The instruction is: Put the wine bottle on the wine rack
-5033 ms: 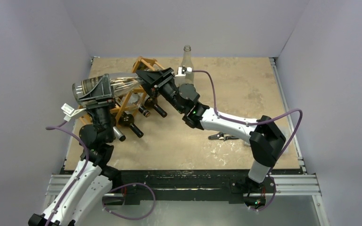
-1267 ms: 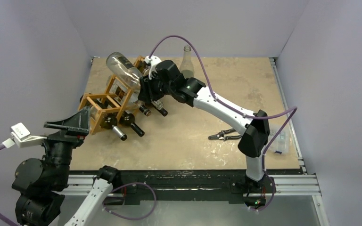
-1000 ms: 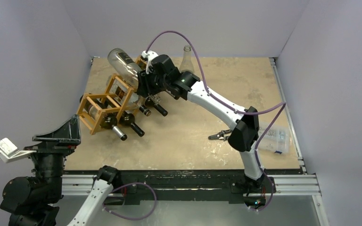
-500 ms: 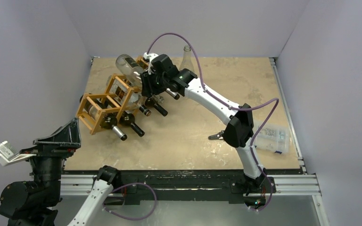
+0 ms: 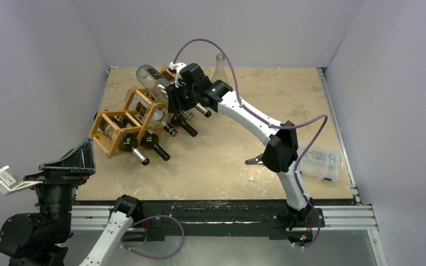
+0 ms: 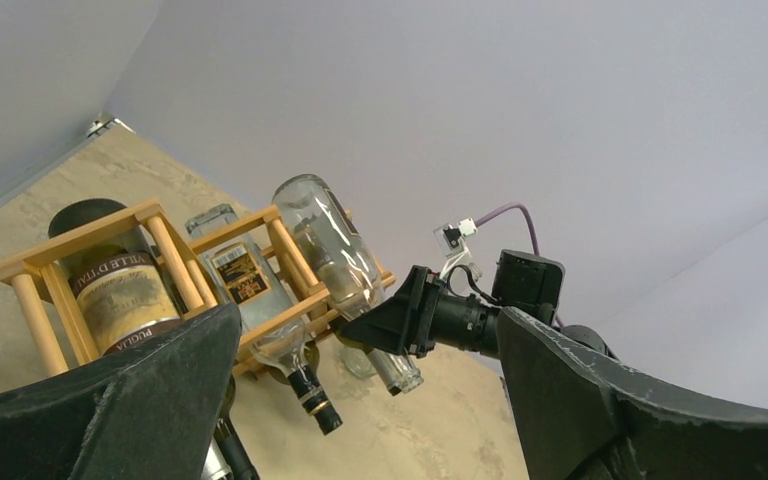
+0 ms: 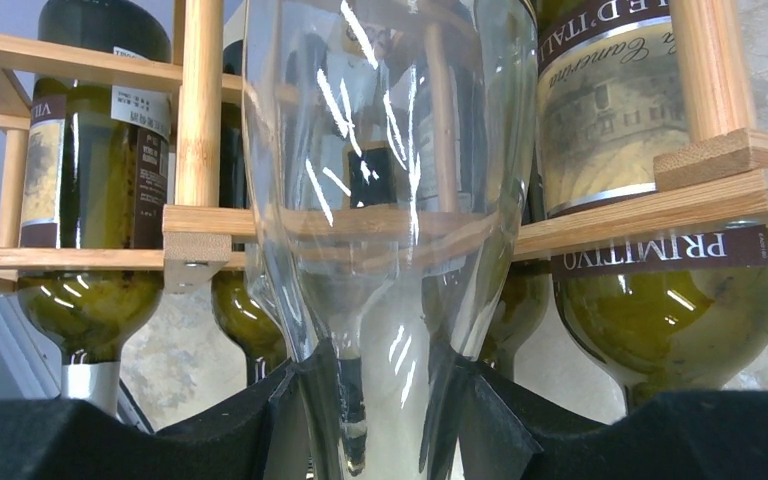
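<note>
Right tool [image 7: 385, 425]: clamped on the neck of the clear bottle [image 7: 380, 200]. My black fingers [image 7: 295, 420] press it from both sides.
Left tool [image 6: 370, 400]: spread wide with nothing between. It hangs off the near-left corner of the surface [image 5: 255, 122], well apart from the rack [image 5: 113, 119].
Clear bottle: tilted, base up and away from me, neck pointing down into my right tool. Its body lies in the rack's upper cells at the far end. I cannot tell if it is fully seated.
Rack: light wooden lattice on the far-left part of the surface, stepped and angled across it.
Dark bottles [image 5: 154, 148]: lying in the lower cells, necks poking out toward the middle of the surface.
Writing, right wrist view: "PRIMITIVO" on a band around the right green bottle [image 7: 660, 300], and "D'ITALIA" on its cream label above that. The label on the left bottle [image 7: 90, 200] starts "VIL", and the rest is hidden.
Writing, left wrist view: the front bottle [image 6: 120, 290] reads "D'ITALIA" with "PUGLIA" below. The amber label [image 6: 241, 275] behind it is too small to read.
Standing bottle [image 5: 219, 66]: clear and upright at the far edge, just behind my right arm.
Box [image 5: 319, 162]: clear plastic, near the right edge.
</note>
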`<state>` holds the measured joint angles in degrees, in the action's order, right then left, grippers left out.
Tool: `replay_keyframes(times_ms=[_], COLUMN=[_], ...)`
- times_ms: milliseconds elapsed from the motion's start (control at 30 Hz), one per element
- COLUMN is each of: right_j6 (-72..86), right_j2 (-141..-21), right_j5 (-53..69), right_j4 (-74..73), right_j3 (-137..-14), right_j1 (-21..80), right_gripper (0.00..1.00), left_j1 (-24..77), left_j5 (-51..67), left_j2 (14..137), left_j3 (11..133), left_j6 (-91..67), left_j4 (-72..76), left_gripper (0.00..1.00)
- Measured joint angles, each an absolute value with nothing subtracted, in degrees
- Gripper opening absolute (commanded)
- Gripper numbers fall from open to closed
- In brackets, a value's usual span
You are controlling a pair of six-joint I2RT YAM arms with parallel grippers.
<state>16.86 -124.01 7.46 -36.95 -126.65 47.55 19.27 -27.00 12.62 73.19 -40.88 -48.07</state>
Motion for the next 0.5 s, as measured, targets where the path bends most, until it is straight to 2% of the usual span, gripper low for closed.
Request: replay_keyframes(times_ms=[200,367,500], right_j6=[16.23,15.84,14.94], right_j2=[-124.22,-124.22,-123.66], right_j5=[7.73,7.81,6.79], right_j4=[-32.32,-29.74,-29.19], right_j3=[-126.87,-126.91,-126.91], right_j1=[47.37,47.00,46.96], right_gripper=[0.76,0.85,0.89], left_j1=[19.27,19.27,19.27], left_j5=[-26.17,-25.39,-25.28], left_j2=[12.62,12.69,12.71], left_j3=[73.17,73.17,73.17], left_j6=[-41.74,-42.92,-43.38], left_j4=[-48.12,-48.75,-48.97], left_gripper=[1.00,1.00,1.00])
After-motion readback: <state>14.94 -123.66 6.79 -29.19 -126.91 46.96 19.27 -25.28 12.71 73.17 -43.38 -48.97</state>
